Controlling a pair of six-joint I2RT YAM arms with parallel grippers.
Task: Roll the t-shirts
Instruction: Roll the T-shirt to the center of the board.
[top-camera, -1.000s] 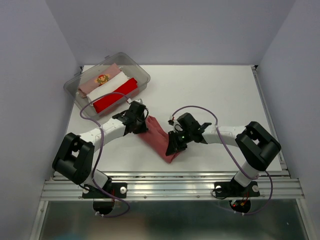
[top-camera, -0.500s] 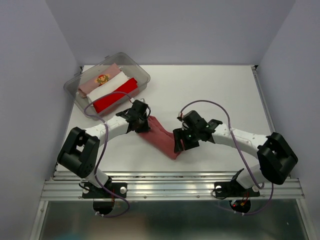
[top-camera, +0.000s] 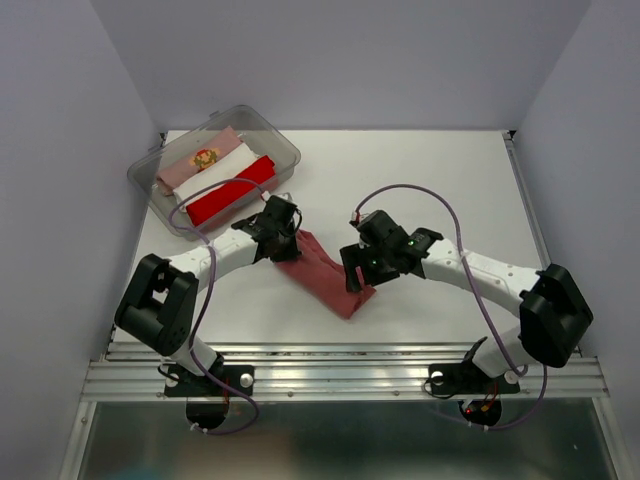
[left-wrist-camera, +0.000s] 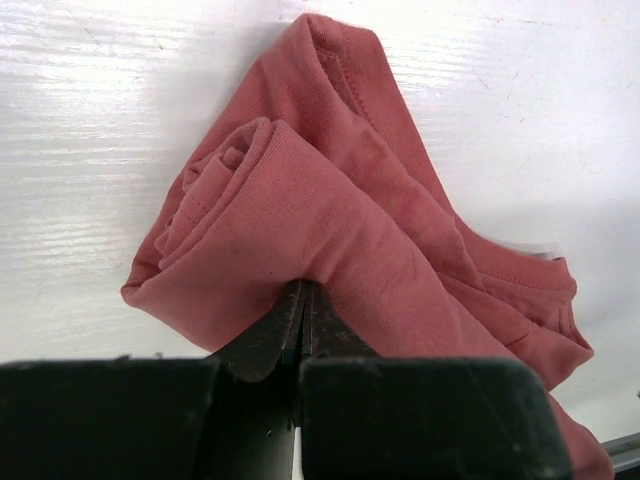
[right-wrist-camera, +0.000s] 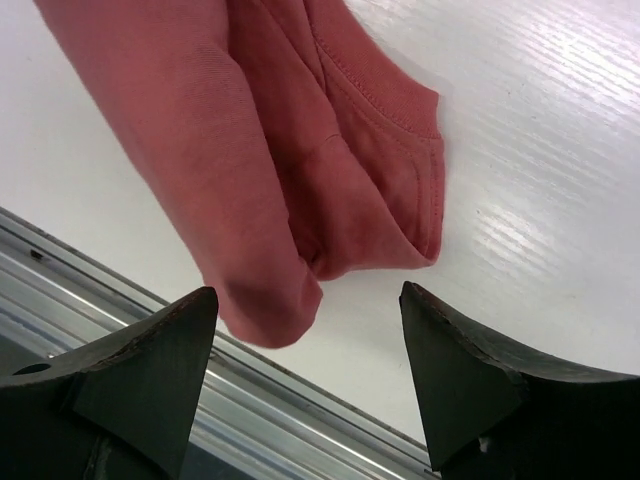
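A dusty brick-red t-shirt (top-camera: 325, 274) lies as a long roll across the table's middle, slanting from upper left to lower right. My left gripper (top-camera: 284, 243) is shut on its upper-left end; in the left wrist view the cloth (left-wrist-camera: 330, 215) folds over the closed gripper (left-wrist-camera: 303, 296). My right gripper (top-camera: 355, 281) stands open over the roll's lower end, holding nothing. In the right wrist view the roll's end (right-wrist-camera: 275, 180) hangs between and above the spread fingertips (right-wrist-camera: 170, 335), apart from both. Pale pink, white and bright red t-shirts (top-camera: 222, 176) lie folded in the bin.
A clear plastic bin (top-camera: 283, 147) sits at the table's back left. The metal rail (top-camera: 340, 372) runs along the near edge, close under the roll's lower end. Purple cables loop above both arms.
My right gripper has opened and let go of the roll's lower end, shifting slightly up and back. The left gripper has kept its hold, moving a little away from the near edge.
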